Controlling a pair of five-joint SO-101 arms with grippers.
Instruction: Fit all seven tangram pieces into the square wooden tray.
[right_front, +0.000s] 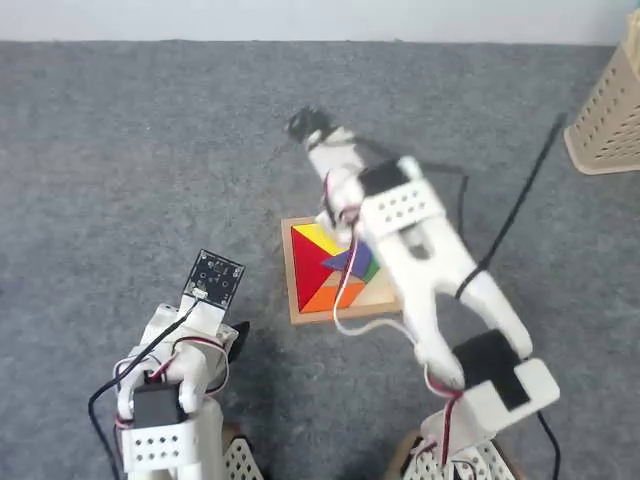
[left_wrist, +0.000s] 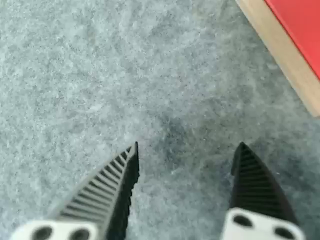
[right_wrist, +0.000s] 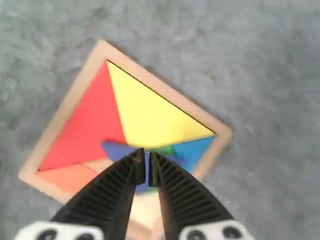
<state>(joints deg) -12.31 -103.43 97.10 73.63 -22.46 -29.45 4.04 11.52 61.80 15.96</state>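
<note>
Tangram pieces lie in the square wooden tray (right_wrist: 224, 134), which sits on the grey felt-like surface (right_front: 150, 150) near the middle, under the right arm. A large red triangle (right_wrist: 87, 132) and a large yellow triangle (right_wrist: 150, 112) lie flat and touching along one edge, filling most of the tray. An orange piece (right_wrist: 60, 175) sits in the corner next to the red one. A light blue piece (right_wrist: 192, 150) fills the corner beside the yellow one, with a small green piece (right_wrist: 162, 149) just beside it. Bare wood shows in the part of the tray nearest the arm.

The right claw (right_wrist: 146, 157) hangs over the tray with its jaws almost together. Its tips are at a dark blue piece (right_wrist: 117, 149) that lies across the middle. A sliver of blue shows in the narrow gap, but I cannot tell whether the piece is actually pinched.

The left claw (left_wrist: 188, 150) is low over the bare surface beside the tray, its jaws well apart and holding nothing. A beige perforated basket (right_front: 610, 110) stands well away at the far right edge.
</note>
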